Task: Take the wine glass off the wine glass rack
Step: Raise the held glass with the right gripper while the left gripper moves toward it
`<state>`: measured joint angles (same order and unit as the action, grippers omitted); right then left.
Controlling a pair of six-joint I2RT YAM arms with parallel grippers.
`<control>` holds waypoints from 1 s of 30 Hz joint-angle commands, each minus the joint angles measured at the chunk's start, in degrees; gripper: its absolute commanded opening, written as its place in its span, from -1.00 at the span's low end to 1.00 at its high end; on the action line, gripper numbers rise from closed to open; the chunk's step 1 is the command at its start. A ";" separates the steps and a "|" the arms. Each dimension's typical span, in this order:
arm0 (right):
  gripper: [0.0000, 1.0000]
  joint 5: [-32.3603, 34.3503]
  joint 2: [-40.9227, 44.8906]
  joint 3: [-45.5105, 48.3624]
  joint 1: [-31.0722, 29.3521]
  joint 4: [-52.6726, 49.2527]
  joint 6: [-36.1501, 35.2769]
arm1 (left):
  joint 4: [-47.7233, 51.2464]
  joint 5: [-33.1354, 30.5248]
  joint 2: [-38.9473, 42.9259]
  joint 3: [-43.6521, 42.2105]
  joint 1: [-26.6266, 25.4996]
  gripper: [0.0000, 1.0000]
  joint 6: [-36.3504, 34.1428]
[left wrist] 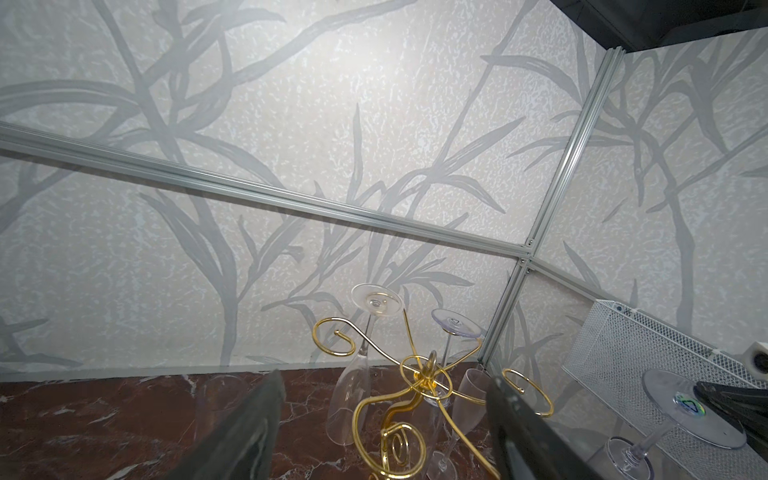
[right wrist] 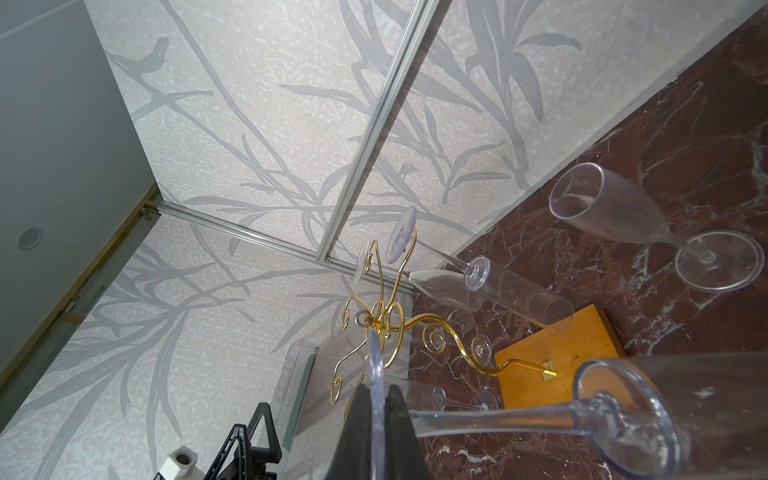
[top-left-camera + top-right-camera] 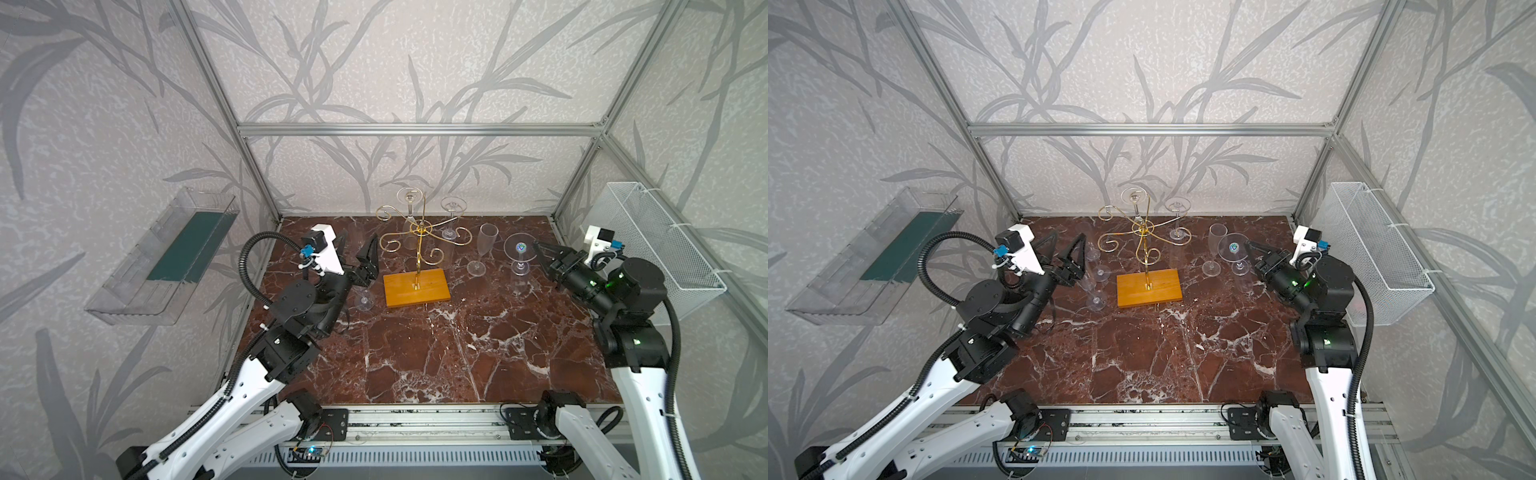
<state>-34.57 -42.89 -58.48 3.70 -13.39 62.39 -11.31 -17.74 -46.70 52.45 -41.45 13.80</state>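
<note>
The wine glass rack is a gold wire stand with curled arms on an orange wooden base, and it also shows in the wrist views. My right gripper is shut on the edge of the round foot of a clear wine glass. That glass hangs foot up, to the right of the rack and apart from it. My left gripper stands open and empty just left of the rack. Two glasses hang on the rack's far arms.
An upright flute stands on the marble table beside the held glass. More flutes stand left of the rack's base, near my left gripper. A clear bin hangs on the left wall, a white wire basket on the right.
</note>
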 commanded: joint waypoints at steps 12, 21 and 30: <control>-1.00 -4.19 5.17 -13.12 0.02 -6.60 -28.67 | -0.53 3.55 -3.69 4.21 0.32 0.53 5.09; -1.00 -10.08 6.94 -10.27 -0.61 -1.91 -42.97 | 11.09 7.94 0.88 6.17 0.32 0.54 10.10; -1.00 -13.90 8.58 -4.83 -1.95 9.82 -50.47 | 17.38 24.96 -4.50 13.47 0.32 0.53 13.72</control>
<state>-45.93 -34.68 -64.58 2.02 -11.51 16.10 2.83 -0.25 -49.95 63.88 -41.43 24.58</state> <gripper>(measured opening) 0.076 0.766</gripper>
